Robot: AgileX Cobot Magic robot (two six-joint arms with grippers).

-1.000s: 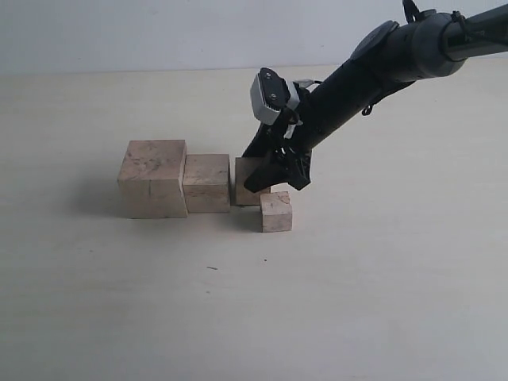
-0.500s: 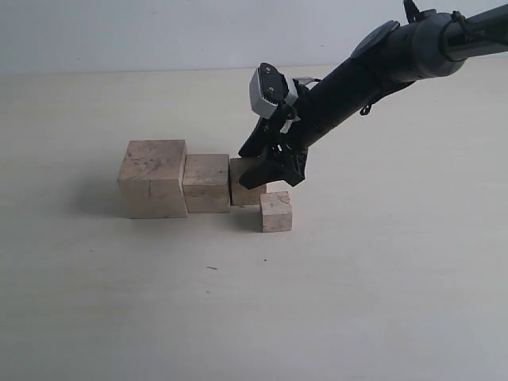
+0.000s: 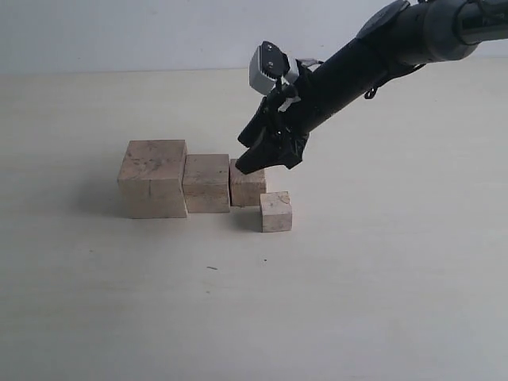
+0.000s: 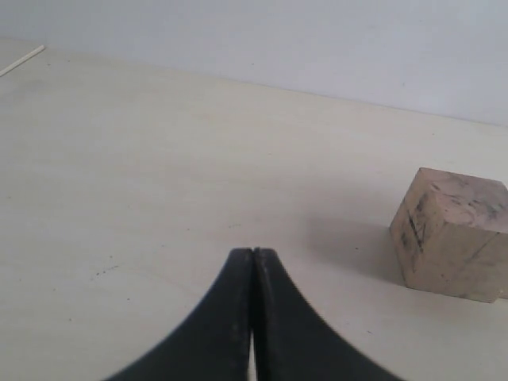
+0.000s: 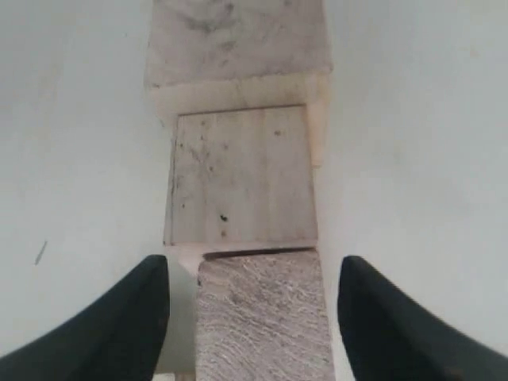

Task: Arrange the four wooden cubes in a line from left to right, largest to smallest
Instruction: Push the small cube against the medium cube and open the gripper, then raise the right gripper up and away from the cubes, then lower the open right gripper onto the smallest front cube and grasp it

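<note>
Three of the four wooden cubes stand touching in a row: the largest cube (image 3: 152, 178), the second cube (image 3: 206, 182) and the third cube (image 3: 248, 189). The smallest cube (image 3: 275, 212) sits in front of the row's right end, nearer the camera. My right gripper (image 3: 252, 161) hovers open just above the third cube (image 5: 262, 317). Its fingers (image 5: 135, 317) stand apart on either side of the cube, touching nothing. The second cube (image 5: 242, 175) and largest cube (image 5: 238, 40) lie beyond. My left gripper (image 4: 252, 252) is shut and empty over bare table, with the largest cube (image 4: 452, 234) off to one side.
The pale table (image 3: 357, 278) stretches around the cubes, and a light wall (image 3: 119, 32) stands behind. The right arm (image 3: 373, 55) slants down from the upper right. A thin white strip (image 4: 22, 61) lies far off in the left wrist view.
The third cube slid left until it touched the second cube. The right gripper then rose nearly straight up off it, jaws opening a little.
</note>
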